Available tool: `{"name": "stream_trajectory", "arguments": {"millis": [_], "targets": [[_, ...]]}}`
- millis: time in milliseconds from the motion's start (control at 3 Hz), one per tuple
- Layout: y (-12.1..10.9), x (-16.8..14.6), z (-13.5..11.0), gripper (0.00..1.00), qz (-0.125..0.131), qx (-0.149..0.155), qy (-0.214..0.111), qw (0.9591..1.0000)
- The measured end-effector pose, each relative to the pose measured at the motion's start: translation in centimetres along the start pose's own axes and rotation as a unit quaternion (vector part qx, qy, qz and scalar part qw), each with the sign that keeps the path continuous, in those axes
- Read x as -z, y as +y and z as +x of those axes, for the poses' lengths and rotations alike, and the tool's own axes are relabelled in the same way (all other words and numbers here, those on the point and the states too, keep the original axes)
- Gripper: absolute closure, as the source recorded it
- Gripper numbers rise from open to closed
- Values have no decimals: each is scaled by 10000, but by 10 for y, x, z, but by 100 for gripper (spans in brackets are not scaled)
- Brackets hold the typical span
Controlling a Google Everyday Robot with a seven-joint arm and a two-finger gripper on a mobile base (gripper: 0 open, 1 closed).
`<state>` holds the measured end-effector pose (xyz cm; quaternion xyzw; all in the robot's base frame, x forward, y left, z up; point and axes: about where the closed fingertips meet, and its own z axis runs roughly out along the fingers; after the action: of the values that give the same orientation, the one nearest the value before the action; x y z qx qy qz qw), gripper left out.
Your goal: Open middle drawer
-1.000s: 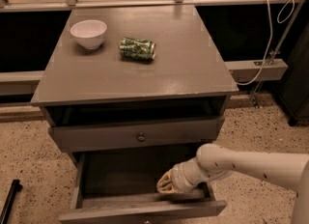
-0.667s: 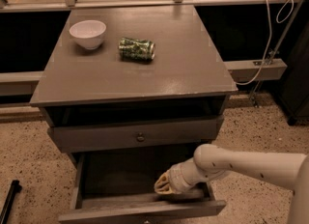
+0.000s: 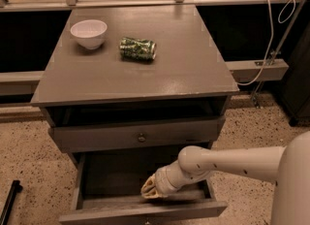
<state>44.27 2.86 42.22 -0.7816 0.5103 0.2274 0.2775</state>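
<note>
Middle drawer (image 3: 114, 183) — lower centre of frame, standing well out of the table (image 3: 145, 81), its dark box showing. Pincer (image 3: 149, 190) low centre, down inside the box just behind the front panel; fingers together. Upper drawer (image 3: 97, 139) above it is shut. Bowl (image 3: 88, 33) and can (image 3: 138, 49) on top, upper left, well apart from the work. Judgement: the opening looks nearly done. To finish well, pull straight toward the lower edge of frame, level, with no sideways drag that could jam the drawer. Stop short of the end of travel, then lift out without catching the front.
</note>
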Motion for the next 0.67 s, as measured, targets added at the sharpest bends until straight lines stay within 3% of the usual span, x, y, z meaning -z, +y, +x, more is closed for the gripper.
{"name": "stream_trajectory", "arguments": {"millis": [333, 667], "targets": [[-8, -15, -12, 100, 46, -64, 30, 10000], [-16, -29, -1, 100, 96, -339, -82, 9993]]}}
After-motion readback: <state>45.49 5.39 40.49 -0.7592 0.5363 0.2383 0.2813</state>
